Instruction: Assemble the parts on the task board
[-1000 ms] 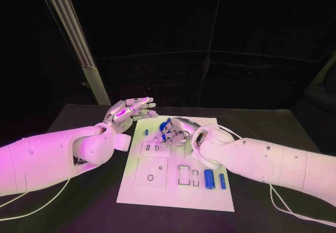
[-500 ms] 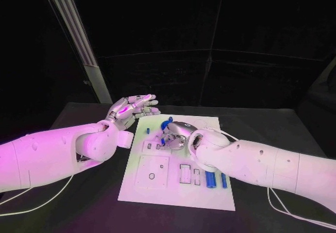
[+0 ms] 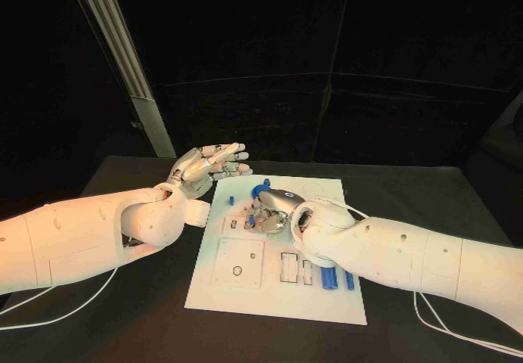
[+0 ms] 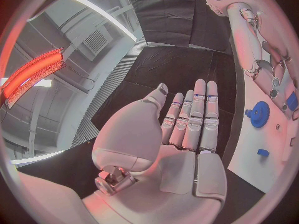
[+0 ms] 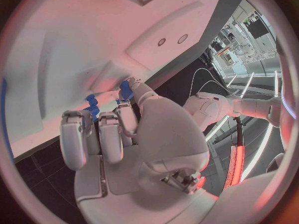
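Task board: the white task board [image 3: 278,302] lies in the middle of the black table [image 3: 436,197], with its long side running away from the robot. All places below are given from this board.
Gear part: a blue gear part [image 3: 261,191] is at the far end of the board, just beyond the right hand. In the left wrist view it looks like a toothed wheel [image 4: 258,114]. I cannot tell if it sits on a peg or only lies flat.
Held part: a small blue part [image 5: 92,107] shows at the fingertips of the right hand; in the head view a bit of blue [image 3: 252,220] sits under the hand, over the far half of the board. I judge the hand is placing it into a seat there, low and close for good aim.
Right hand: the right hand [image 3: 275,210] is over the far half of the board, fingers curled down and pinching the small part.
Loose parts: 2 blue bar parts [image 3: 329,277] lie on the near right part of the board, not yet used, I think.
Small peg: 1 short blue peg [image 3: 229,201] stands near the far left edge of the board.
Left hand: the left hand [image 3: 207,168] is raised beyond the far left corner of the board, fingers straight and side by side, holding nothing. It probably waits there to leave room for the right hand.
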{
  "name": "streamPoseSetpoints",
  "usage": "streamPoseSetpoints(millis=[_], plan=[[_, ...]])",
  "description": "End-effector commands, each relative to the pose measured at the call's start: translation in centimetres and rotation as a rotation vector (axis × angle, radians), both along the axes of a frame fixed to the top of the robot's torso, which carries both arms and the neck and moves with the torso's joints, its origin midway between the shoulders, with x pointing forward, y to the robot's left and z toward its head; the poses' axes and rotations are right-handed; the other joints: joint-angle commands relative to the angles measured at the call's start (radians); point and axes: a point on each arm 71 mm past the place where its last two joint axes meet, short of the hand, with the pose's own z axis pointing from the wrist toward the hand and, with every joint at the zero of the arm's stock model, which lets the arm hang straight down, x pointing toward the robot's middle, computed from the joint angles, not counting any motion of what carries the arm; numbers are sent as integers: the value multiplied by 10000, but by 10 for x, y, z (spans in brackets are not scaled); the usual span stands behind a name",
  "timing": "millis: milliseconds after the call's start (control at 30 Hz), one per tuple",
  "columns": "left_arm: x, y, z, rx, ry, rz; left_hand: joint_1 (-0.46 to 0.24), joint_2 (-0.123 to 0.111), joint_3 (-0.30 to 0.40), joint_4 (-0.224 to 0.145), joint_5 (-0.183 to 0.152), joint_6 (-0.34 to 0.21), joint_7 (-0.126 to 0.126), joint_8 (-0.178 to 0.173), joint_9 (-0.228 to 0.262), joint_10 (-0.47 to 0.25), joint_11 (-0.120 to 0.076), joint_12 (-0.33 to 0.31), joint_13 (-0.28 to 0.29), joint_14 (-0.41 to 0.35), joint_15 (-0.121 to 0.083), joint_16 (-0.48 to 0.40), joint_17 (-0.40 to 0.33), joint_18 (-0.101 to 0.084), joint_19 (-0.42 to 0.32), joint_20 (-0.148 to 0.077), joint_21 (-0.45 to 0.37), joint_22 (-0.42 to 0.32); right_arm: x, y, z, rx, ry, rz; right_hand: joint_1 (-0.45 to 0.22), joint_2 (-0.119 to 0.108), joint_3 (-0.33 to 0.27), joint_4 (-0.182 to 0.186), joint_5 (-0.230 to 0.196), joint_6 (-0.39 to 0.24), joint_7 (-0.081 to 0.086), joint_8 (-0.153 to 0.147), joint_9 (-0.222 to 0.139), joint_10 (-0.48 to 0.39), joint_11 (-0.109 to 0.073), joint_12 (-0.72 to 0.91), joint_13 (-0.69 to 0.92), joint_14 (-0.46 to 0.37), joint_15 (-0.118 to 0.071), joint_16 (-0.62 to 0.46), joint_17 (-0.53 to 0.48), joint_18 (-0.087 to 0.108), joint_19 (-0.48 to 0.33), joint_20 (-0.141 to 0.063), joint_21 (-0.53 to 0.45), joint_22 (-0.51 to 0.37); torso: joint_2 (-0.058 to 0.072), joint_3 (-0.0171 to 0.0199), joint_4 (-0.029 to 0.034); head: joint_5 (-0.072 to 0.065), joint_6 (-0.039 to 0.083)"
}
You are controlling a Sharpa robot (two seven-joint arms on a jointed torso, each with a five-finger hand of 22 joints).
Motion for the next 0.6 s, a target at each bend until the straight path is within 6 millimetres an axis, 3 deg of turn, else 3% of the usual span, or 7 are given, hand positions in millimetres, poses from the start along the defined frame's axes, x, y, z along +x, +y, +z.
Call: streamPoseSetpoints(millis=[33, 600], plan=[[0, -2, 2, -152, -116, -79, 0, 80, -5, -53, 31, -10, 293, -47, -4, 43, 4, -32, 8, 60, 33, -28, 9, 127, 42, 27, -44, -14, 0, 1, 0, -97, -106, 133, -2, 110, 49, 9, 45, 76, -24, 43, 9, -55, 31, -33, 16, 1058, -72, 25, 2631, -50, 807, -67, 6, 2175, -6, -5, -4, 6, -28], [0, -3, 2, -160, -84, -139, 0, 80, -5, -53, 31, -10, 293, -47, -4, 43, 4, -32, 8, 60, 33, -28, 9, 127, 42, 27, -44, -14, 4, -5, -7, -503, -23, 45, -169, -71, 166, -41, -77, -69, 33, 11, -33, -163, 73, -116, -87, 1058, -44, 25, 2631, -49, 805, -51, 2, 2170, -15, -7, -3, -8, -89]])
